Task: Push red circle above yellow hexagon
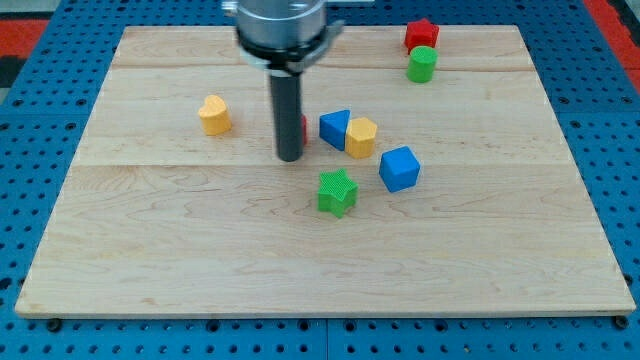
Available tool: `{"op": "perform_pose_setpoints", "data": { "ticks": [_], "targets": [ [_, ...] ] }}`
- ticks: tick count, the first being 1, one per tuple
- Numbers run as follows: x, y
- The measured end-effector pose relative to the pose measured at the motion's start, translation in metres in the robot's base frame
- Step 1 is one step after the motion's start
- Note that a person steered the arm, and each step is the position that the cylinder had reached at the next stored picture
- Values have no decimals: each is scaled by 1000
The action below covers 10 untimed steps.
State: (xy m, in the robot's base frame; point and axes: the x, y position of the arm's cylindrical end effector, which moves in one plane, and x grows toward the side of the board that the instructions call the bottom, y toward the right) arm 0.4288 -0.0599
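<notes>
On the wooden surface (200,250), going from the view's left to the view's right, a yellow block (214,115) of heart-like shape is lying alone, well apart from the others. Next, my tip (290,157) is resting on the surface, and the dark rod is hiding most of the red circle (304,128); only a thin red edge is showing just at the rod's right side, so it seems to be touching the rod or standing just beside it. The arm is carrying no hand, so nothing is being grasped. Just to the right, a blue triangle (335,127) is sitting, and the yellow hexagon (361,137) is touching it on its right side. Below these two, a green star (338,192) is lying. A blue cube (399,168) is sitting near the hexagon, lower and to the right. At the view's top right, a red star (421,35) is standing, with a green cylinder (422,64) touching it just below.
</notes>
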Motion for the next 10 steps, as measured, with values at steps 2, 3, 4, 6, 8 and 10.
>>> {"op": "perform_pose_setpoints", "data": {
  "ticks": [2, 3, 4, 6, 8, 10],
  "targets": [
    [-41, 3],
    [-25, 2],
    [-8, 6],
    [-55, 9],
    [-59, 57],
    [-66, 97]
  ]
}}
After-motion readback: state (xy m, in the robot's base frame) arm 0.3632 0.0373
